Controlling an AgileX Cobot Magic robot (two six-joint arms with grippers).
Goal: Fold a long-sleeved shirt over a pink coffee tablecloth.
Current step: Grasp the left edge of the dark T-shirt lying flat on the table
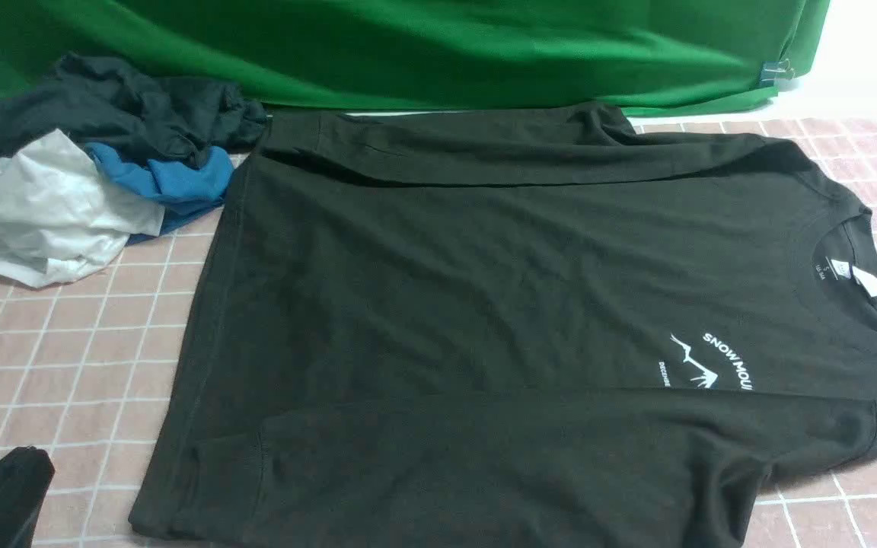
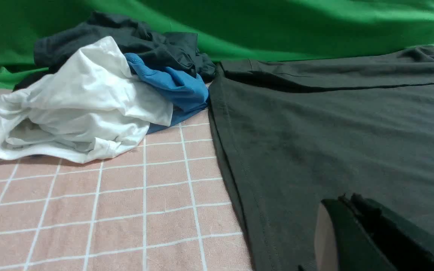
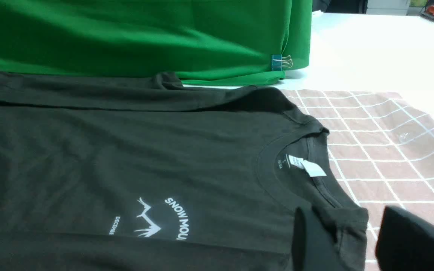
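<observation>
Black cotton, likely soft, floppy and light, the shirt (image 1: 484,289) lies on the pink tablecloth (image 1: 65,365); pinch its near hem corner. Left gripper (image 2: 349,197) closed, apparently empty; right gripper (image 3: 345,210) parted, holding nothing, though blurred.

Near lane: open tablecloth (image 1: 65,396) left of the black shirt (image 1: 484,289), running up to the crumpled clothes!
Far-left block: white (image 1: 58,205), blue (image 1: 172,179) and dark garments (image 1: 126,106) heaped beside the shirt's hem.
Far wall: green cloth (image 1: 408,46) hanging right behind the shirt.
Right lane: bare tablecloth beyond the shirt's neckline.
</observation>
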